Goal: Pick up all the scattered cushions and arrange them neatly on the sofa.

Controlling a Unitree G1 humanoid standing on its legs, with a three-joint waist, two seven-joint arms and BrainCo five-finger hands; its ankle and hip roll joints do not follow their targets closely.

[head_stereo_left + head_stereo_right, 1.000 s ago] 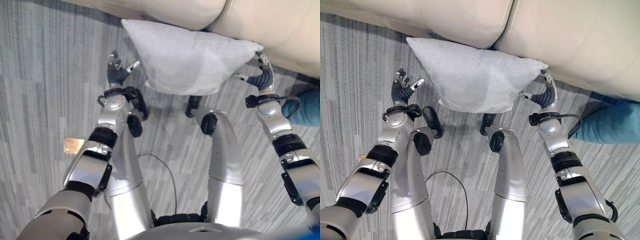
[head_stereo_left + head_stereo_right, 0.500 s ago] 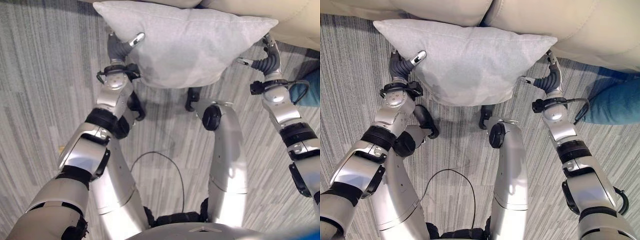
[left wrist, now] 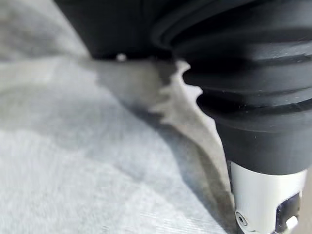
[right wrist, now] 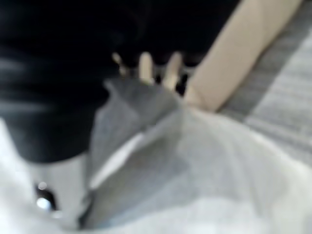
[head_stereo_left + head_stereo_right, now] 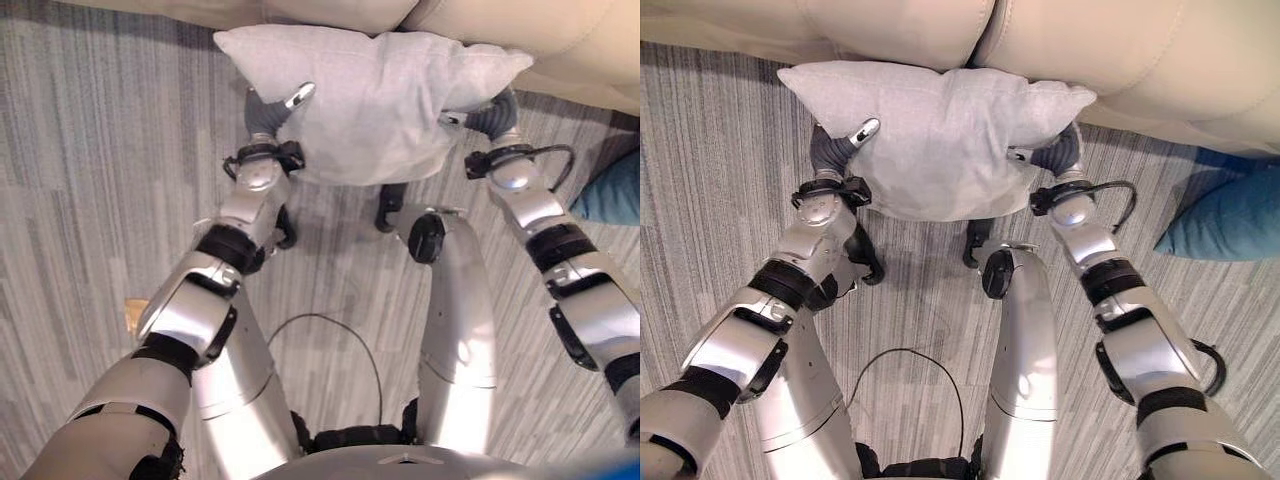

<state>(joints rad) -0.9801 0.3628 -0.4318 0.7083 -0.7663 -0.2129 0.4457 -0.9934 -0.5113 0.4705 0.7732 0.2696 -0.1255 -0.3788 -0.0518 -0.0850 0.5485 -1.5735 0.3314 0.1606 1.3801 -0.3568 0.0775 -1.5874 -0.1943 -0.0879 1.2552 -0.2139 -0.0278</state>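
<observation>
Cushion status, quick version. Had the pale grey cushion [image 5: 940, 140] up off the striped grey carpet [image 5: 720, 200], squeezed between both hands right in front of the beige sofa [image 5: 1090, 50]. Sat with its top edge against the sofa's front, just below the seam between the two seat pads. Looked bunched and creased toward the right end.

Left hand [image 5: 828, 152]: open around the cushion's left end. Had the thumb [image 5: 862, 130] laid across the front face and the rest of the fingers tucked behind the fabric. Showed up in the left wrist view as nothing more than grey cloth [image 3: 73, 170] pressed close against the dark ribbed cover.

Right hand [image 5: 1060, 155]: same deal on the right end, open around the cushion. Poked its thumb [image 5: 1020, 153] onto the front and hid the other fingers behind the corner. Came out blurry in the right wrist view, but caught fingertips [image 4: 146, 63] hooked over the cushion's edge with the beige sofa past them.

Also spotted a blue cushion [image 5: 1225, 220] lying on the carpet off to the right, near the sofa base and well apart from the grey one. Noticed a small tan scrap [image 5: 133, 308] on the floor off to the left too.
</observation>
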